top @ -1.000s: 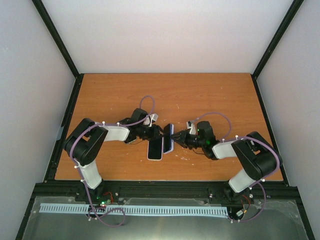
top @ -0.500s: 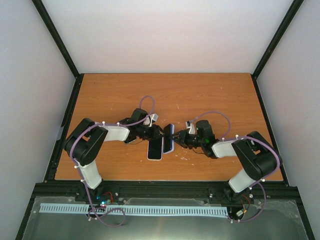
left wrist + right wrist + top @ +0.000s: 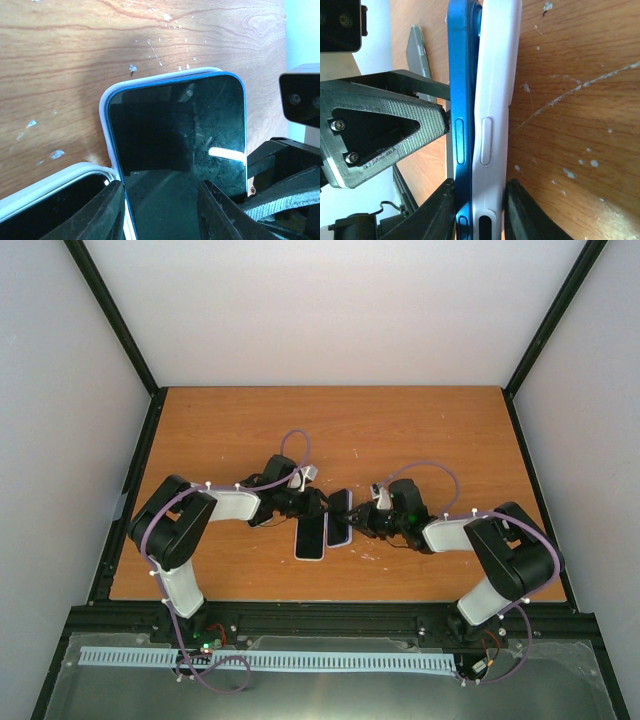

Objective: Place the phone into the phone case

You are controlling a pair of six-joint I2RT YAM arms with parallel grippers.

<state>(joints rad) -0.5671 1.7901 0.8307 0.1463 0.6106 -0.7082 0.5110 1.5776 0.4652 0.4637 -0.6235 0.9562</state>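
Observation:
The blue phone with a dark screen sits against a white phone case at mid-table. In the right wrist view my right gripper is shut across both, one finger on the phone's blue edge and one on the case's back. In the left wrist view the screen faces the camera, with the case rim showing along its left and top edges. My left gripper has its fingers apart in front of the screen, the left finger at the phone's edge.
A second phone in a white case lies flat just left of the held one, and shows at the lower left of the left wrist view. Both arms meet at mid-table. Black frame rails run along the table's sides.
The phone and case, which stood more on edge between the grippers, now show more of the dark screen from above. The right gripper has shifted slightly left.

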